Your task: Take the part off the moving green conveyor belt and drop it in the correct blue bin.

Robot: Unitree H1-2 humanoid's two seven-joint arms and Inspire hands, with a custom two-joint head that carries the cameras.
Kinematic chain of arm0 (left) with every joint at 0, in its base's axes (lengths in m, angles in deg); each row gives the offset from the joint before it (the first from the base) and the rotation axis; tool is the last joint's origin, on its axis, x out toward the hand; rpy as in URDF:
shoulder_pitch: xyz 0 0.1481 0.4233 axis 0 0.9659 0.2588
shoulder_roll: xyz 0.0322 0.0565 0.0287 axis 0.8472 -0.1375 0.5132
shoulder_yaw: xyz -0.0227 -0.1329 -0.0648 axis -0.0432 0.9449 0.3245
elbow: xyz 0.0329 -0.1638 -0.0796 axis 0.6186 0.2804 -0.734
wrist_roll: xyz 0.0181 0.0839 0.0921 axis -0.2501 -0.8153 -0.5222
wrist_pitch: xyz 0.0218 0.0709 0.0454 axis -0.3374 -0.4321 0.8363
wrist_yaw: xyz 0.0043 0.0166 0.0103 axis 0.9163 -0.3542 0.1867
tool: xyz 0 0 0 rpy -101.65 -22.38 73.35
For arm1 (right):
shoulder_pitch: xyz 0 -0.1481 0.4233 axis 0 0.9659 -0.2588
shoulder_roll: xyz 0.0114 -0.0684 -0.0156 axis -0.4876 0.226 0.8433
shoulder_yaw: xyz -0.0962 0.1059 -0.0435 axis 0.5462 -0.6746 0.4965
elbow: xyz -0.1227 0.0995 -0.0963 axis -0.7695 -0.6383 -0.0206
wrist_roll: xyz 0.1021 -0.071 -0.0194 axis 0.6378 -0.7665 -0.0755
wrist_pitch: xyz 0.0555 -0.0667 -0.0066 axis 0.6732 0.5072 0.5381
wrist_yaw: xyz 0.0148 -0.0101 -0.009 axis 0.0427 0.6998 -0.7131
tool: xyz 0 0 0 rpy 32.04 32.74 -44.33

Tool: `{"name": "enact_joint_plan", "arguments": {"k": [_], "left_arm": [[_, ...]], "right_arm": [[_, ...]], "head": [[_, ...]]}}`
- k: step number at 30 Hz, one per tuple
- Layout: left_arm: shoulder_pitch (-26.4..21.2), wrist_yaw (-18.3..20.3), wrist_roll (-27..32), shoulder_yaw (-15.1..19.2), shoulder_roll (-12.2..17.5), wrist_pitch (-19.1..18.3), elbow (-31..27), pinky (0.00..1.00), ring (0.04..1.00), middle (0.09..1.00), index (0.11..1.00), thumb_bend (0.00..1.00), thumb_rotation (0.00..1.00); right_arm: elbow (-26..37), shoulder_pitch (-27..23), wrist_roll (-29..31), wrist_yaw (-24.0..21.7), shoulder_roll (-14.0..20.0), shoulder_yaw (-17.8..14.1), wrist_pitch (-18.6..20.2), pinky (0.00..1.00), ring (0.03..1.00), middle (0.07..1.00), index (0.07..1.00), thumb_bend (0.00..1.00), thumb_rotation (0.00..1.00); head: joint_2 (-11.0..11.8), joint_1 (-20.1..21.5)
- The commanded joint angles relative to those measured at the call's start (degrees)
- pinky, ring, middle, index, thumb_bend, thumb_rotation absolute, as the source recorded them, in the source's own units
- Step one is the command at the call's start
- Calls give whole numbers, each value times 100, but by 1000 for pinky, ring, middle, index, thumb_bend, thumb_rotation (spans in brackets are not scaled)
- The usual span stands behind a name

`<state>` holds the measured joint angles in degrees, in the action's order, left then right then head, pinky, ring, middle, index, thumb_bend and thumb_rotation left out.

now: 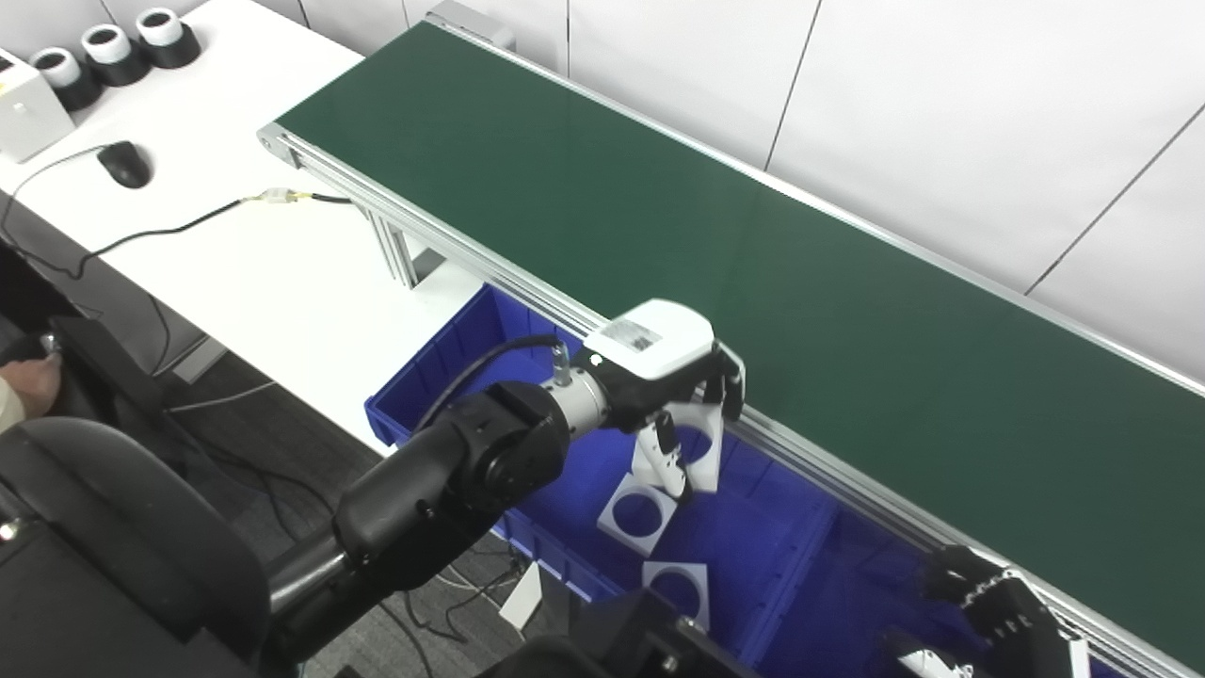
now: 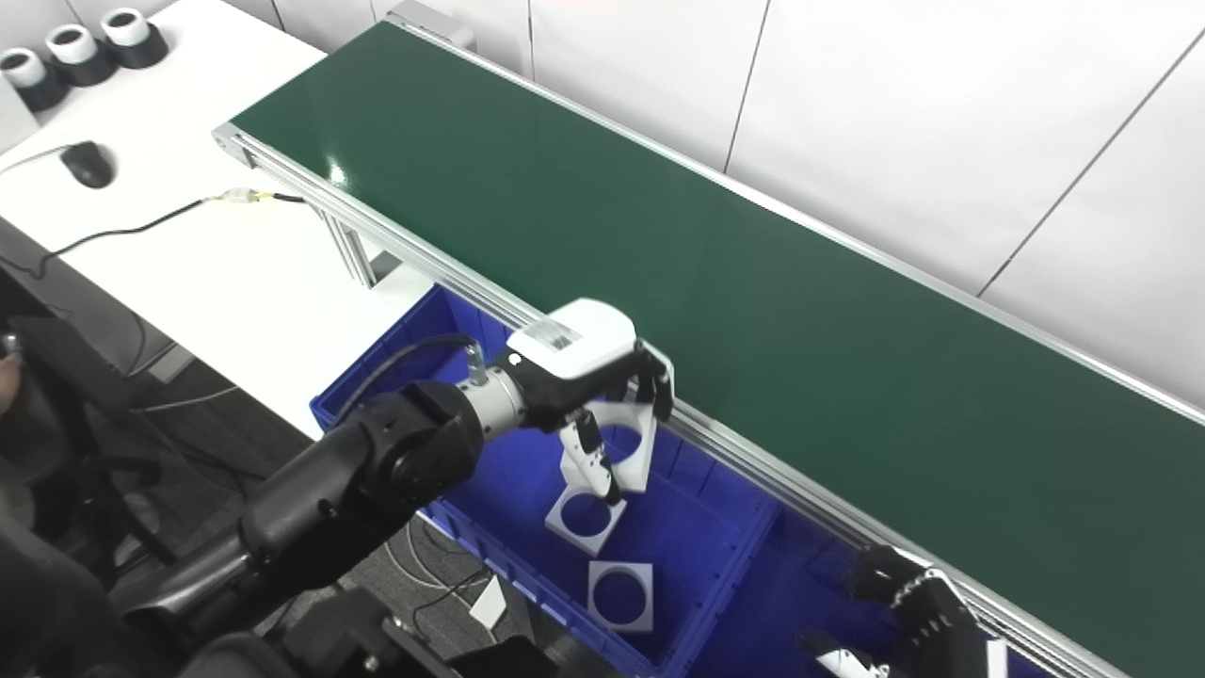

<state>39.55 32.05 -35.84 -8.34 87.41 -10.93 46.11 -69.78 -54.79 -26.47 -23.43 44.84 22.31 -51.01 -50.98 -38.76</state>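
My left hand (image 1: 673,377) hangs over the left blue bin (image 1: 442,363), just in front of the green conveyor belt (image 1: 659,217). It is shut on a white square part with a round hole (image 1: 701,450), held upright between fingers and thumb; the part also shows in the right eye view (image 2: 629,450). Two more white square parts lie in the bin, one below the hand (image 1: 638,513) and one nearer (image 1: 680,586). No part shows on the belt. My right hand (image 1: 998,607) sits low at the bottom right by the belt's rail, its fingers partly hidden.
A second blue bin (image 1: 847,584) adjoins the first on the right. A white table (image 1: 188,245) at the left carries a black mouse (image 1: 124,164), cables and black-and-white cylinders (image 1: 113,47). A black chair (image 1: 113,546) stands at the bottom left.
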Motion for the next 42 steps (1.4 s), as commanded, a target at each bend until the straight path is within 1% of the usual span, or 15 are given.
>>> {"name": "enact_joint_plan", "arguments": {"k": [1,5,12,20,21,22,23,24,25,26,28,31,33,38,42], "left_arm": [[-59,-256,-121,-21,49,140,23,325,382,490,537,497,0],[-83,-528,-338,-134,-3,188,372,323,385,484,542,497,0],[-81,-847,-550,-200,-11,114,649,311,380,470,552,495,0],[-49,-1192,-533,-176,11,166,709,302,374,471,558,494,0],[-43,-1148,-504,-176,23,152,663,306,377,471,557,494,0],[-38,-1077,-471,-175,33,130,597,335,392,484,546,498,0],[-32,-998,-454,-179,48,110,530,372,452,494,511,513,0],[-35,-880,-463,-209,104,125,448,419,516,578,533,615,54],[-41,-763,-411,-234,172,174,383,500,616,665,633,875,132],[-53,-622,-302,-259,254,244,319,511,629,675,644,900,141],[-74,-377,-46,-289,380,340,227,595,717,752,723,981,219],[-90,-91,247,-309,479,359,137,632,783,814,778,1000,291],[-102,-11,328,-318,510,366,112,638,794,825,789,1000,299],[-124,131,446,-315,546,364,54,649,797,827,798,1000,301],[-136,200,520,-305,560,376,25,637,788,816,799,1000,310]], "right_arm": [[164,-46,0,-67,-24,-53,-266,544,584,614,600,789,0],[202,-28,-12,-64,-26,-64,-241,545,583,615,600,789,0],[218,-14,-44,-68,-43,-64,-261,541,587,616,595,786,0],[249,19,-74,-37,-85,-68,-200,545,591,612,583,791,0],[247,21,-75,-43,-84,-67,-205,547,592,613,583,790,0],[244,22,-75,-49,-82,-68,-213,548,593,615,584,789,0],[242,25,-76,-53,-80,-68,-219,549,595,616,585,788,0],[252,31,-75,-55,-82,-67,-220,551,596,617,585,787,0],[269,38,-77,-52,-85,-66,-216,548,595,616,583,784,0],[283,44,-77,-48,-90,-66,-209,547,594,616,583,784,0],[285,45,-74,-51,-96,-65,-216,542,591,614,581,783,0],[278,43,-77,-51,-99,-66,-214,545,592,614,582,783,0],[268,46,-104,-37,-99,-71,-225,546,593,616,582,784,0],[216,37,-68,-58,-104,-81,-234,546,593,616,581,786,0],[234,45,-77,-50,-108,-80,-211,550,598,620,582,788,0]], "head": [[16,9],[19,4],[47,35],[62,79],[65,92],[65,92],[67,104],[67,108],[67,112],[67,112],[68,123],[69,140],[74,154],[81,165],[75,191]]}}
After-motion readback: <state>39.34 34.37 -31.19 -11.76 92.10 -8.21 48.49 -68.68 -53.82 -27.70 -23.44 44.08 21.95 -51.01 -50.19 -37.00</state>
